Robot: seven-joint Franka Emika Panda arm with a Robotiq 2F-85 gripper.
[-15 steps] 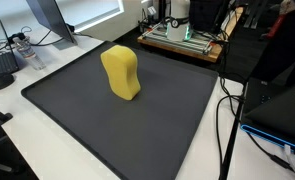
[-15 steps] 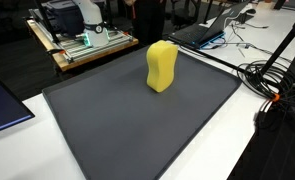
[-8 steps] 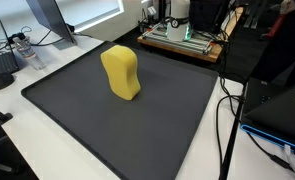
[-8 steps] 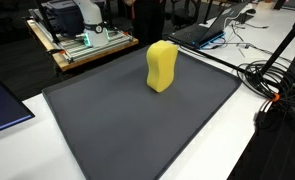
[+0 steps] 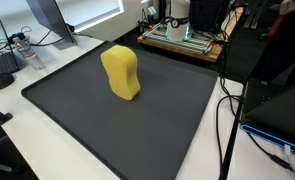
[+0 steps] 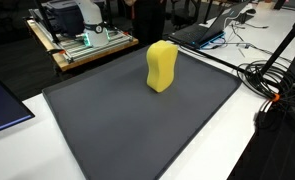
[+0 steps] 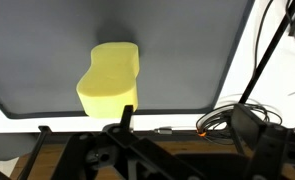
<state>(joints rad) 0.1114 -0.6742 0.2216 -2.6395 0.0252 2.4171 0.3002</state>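
My gripper [image 7: 127,122] hangs with its jaws wide apart and nothing between them. Ahead, the yellow sponge [image 7: 107,78] stands upright near the middle of the dark mat [image 7: 187,50]. I judge it tippy, so I'd line up squarely across its narrow waist.

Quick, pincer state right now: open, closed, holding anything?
Pincer: open, holding nothing; the yellow sponge stands free on the dark mat.

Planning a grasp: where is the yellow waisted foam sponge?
The yellow waisted foam sponge stands upright on the dark grey mat, in its far half in both exterior views, short of the wooden board; the wrist view shows it left of centre.
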